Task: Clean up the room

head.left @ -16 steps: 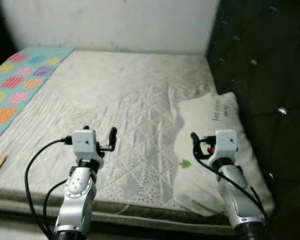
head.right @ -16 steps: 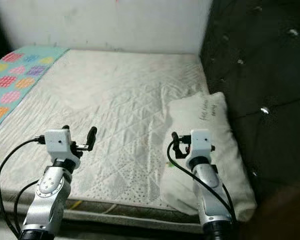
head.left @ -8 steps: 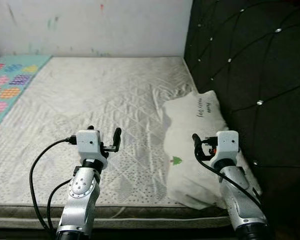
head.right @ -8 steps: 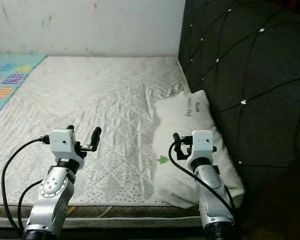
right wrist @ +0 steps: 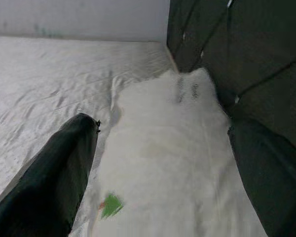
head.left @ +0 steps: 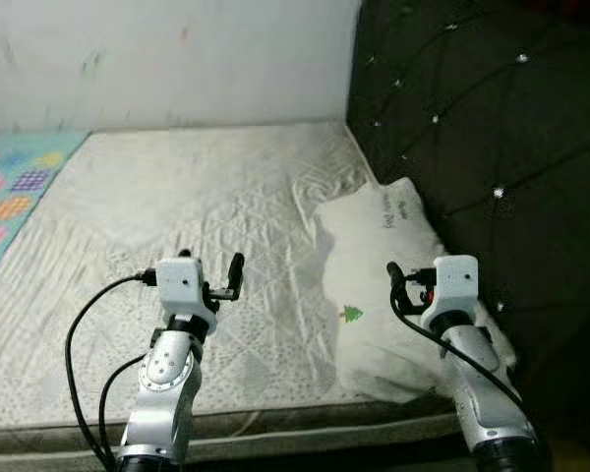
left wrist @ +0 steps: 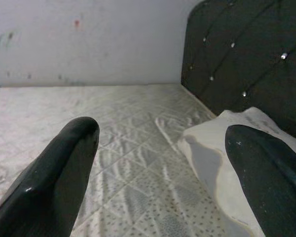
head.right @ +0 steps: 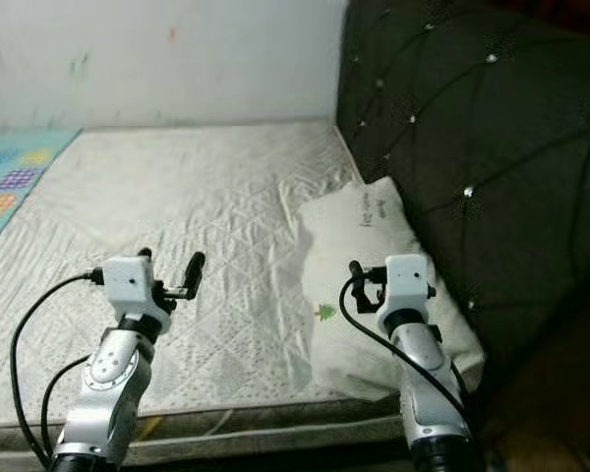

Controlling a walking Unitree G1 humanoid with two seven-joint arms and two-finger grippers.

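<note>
A white pillow with a small green tree mark and dark writing lies on the right side of the quilted white mattress, against the black tufted headboard. My right gripper is held open well above the near half of the pillow, with nothing between its fingers; the right wrist view looks along the pillow. Over the bare mattress to the pillow's left, my left gripper is open and empty; the pillow shows beside its finger in the left wrist view.
A colourful patchwork blanket covers the mattress's far left edge. A white wall runs behind the bed. The headboard rises along the right side. The mattress's front edge is just below my arms.
The camera has swung right, so the headboard takes up more of the view and the blanket has slid to the left edge. Both arms have moved and turned a little, grippers open.
</note>
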